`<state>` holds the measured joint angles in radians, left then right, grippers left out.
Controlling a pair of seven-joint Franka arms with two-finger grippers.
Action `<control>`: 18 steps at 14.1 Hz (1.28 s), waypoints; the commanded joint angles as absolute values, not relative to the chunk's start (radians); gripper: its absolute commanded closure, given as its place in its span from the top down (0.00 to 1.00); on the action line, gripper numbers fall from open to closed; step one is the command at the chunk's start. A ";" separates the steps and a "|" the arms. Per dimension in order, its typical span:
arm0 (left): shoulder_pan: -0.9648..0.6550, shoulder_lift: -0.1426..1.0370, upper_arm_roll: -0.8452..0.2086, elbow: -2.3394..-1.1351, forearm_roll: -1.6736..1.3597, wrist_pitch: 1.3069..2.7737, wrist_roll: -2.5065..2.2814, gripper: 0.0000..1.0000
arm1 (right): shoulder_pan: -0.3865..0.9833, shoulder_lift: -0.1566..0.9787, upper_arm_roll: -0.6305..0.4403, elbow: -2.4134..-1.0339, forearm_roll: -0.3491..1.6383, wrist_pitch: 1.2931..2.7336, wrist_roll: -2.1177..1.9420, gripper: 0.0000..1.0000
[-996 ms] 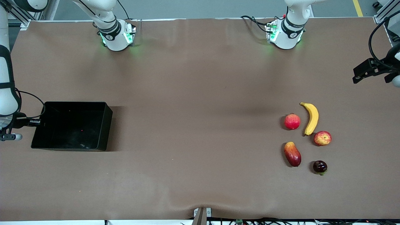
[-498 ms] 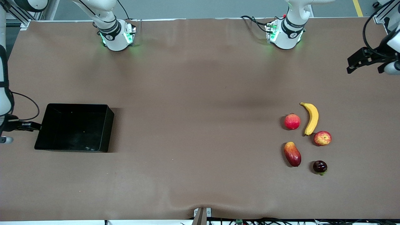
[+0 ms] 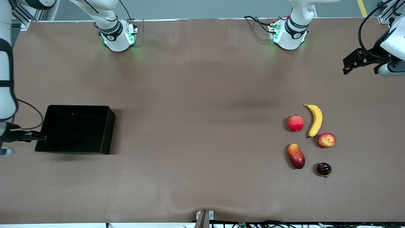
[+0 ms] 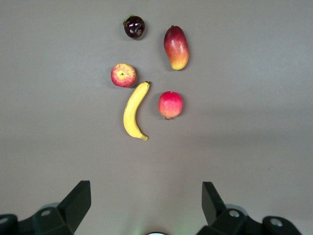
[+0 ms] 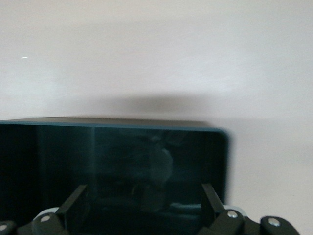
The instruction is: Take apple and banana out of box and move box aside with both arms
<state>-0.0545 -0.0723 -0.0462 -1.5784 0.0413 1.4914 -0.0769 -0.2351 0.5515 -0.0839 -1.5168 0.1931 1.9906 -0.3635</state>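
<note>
The black box (image 3: 76,129) stands on the table at the right arm's end. It fills the lower part of the right wrist view (image 5: 112,125). My right gripper (image 3: 29,136) is open at the box's outer wall, its fingers (image 5: 73,205) spread wide over the box's inside. The yellow banana (image 3: 314,120) and the red-and-yellow apple (image 3: 326,140) lie side by side at the left arm's end. My left gripper (image 3: 360,61) is open and empty, up in the air over bare table near that end. Its wrist view shows the banana (image 4: 133,111) and apple (image 4: 123,75).
A plain red round fruit (image 3: 295,123) lies beside the banana. A red-and-yellow mango (image 3: 296,156) and a small dark fruit (image 3: 324,169) lie nearer to the front camera. A brown cloth (image 3: 202,110) covers the table.
The box has shifted a little toward the table's middle and come to rest. My right gripper has moved along its wall. My left gripper has moved toward the table's middle.
</note>
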 commanded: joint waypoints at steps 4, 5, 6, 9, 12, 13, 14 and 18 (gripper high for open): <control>-0.038 -0.092 -0.037 -1.585 0.020 1.454 -0.081 1.00 | -0.170 0.378 -0.091 -1.616 0.186 1.827 -0.245 1.00; -0.034 -0.094 -0.038 -1.586 0.020 1.454 -0.080 1.00 | -0.170 0.336 -0.091 -1.653 0.186 1.818 -0.245 1.00; -0.034 -0.094 -0.040 -1.588 0.020 1.448 -0.077 1.00 | -0.164 0.306 -0.091 -1.675 0.186 1.813 -0.245 1.00; -0.037 -0.100 -0.049 -1.597 0.020 1.433 -0.087 1.00 | -0.123 0.233 -0.091 -1.680 0.143 1.750 -0.168 1.00; -0.038 -0.103 -0.049 -1.597 0.018 1.434 -0.087 1.00 | -0.069 0.180 -0.087 -1.674 0.095 1.674 0.012 1.00; -0.038 -0.104 -0.049 -1.597 0.018 1.436 -0.087 1.00 | -0.039 0.160 -0.087 -1.675 0.084 1.664 0.071 1.00; -0.038 -0.106 -0.049 -1.598 0.018 1.436 -0.087 1.00 | -0.025 0.131 -0.087 -1.674 0.059 1.643 0.102 1.00; -0.034 -0.124 -0.048 -1.617 -0.003 1.450 -0.087 1.00 | -0.023 0.039 -0.081 -1.661 0.034 1.603 0.092 1.00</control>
